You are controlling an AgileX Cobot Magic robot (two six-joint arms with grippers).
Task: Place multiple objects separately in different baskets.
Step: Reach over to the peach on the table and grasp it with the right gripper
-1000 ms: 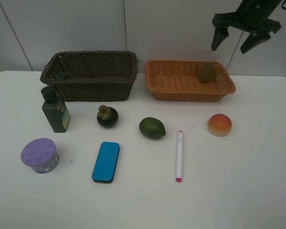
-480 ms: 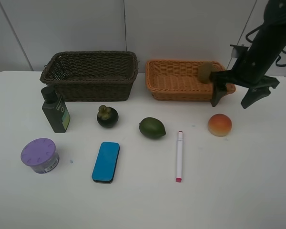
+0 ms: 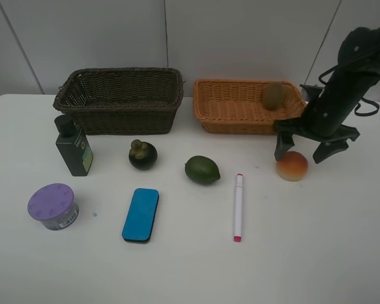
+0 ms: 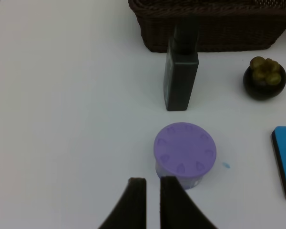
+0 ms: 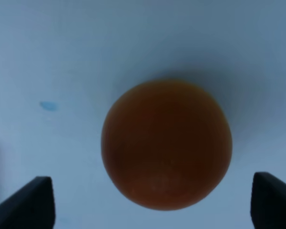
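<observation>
Objects are mostly unsorted: only the kiwi lies in the orange-tan basket; seven others sit on the table; the right gripper, fingers wide apart, straddles the peach, apparently without touching it; the left gripper, fingers together, is held high, well back from the purple-lidded tub.

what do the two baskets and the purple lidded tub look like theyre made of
Dark brown basket: woven wicker or rattan, matte; interlaced strands show. Orange-tan basket: same weave, lighter, possibly plastic rattan. Purple-lidded tub: probably plastic; smooth moulded lid with wedge marks.
</observation>
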